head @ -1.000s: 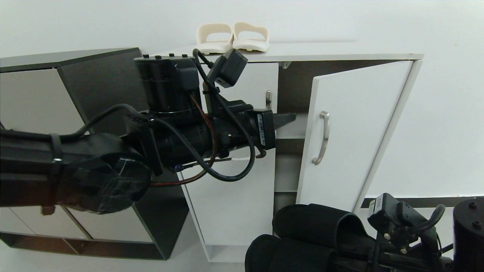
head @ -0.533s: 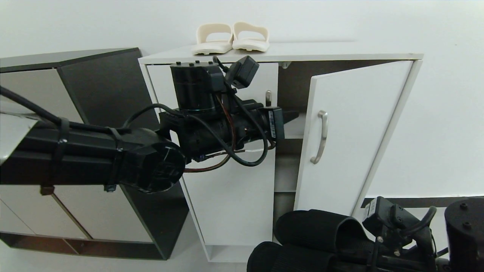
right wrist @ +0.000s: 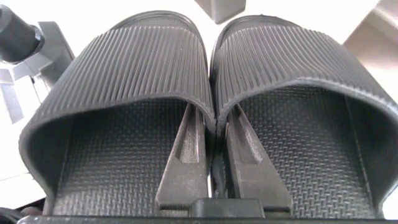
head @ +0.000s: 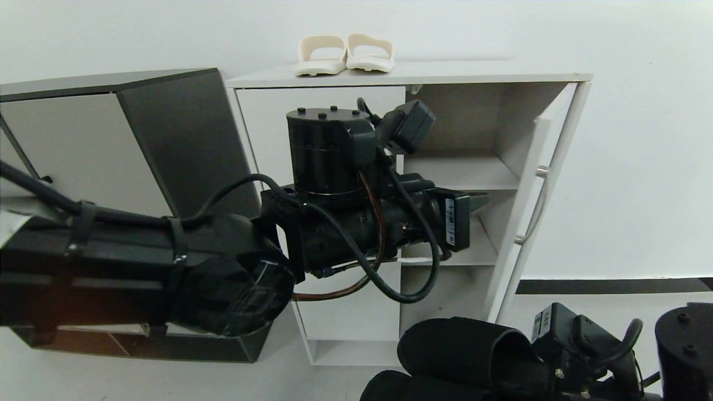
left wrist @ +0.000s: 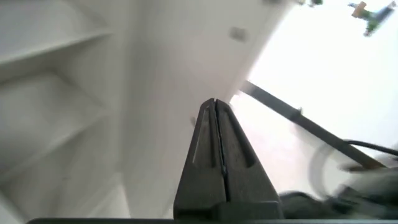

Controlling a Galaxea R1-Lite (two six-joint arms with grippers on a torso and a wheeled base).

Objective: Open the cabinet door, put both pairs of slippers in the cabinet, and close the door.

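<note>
The white cabinet's [head: 473, 72] door [head: 551, 117] stands wide, so loading is the step in hand. My right fingers [right wrist: 186, 155] clamp the black ribbed rubber slippers [head: 462, 345] low beside it. My left fingers [left wrist: 208, 149], pressed together and empty, hover before the shelves. Next I should lift this pair onto a shelf [head: 473, 250]. The cream slippers [head: 345, 55] sit on top.

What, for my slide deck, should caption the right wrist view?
Right gripper clamped on the black slippers' adjoining inner walls, one finger inside each.
</note>
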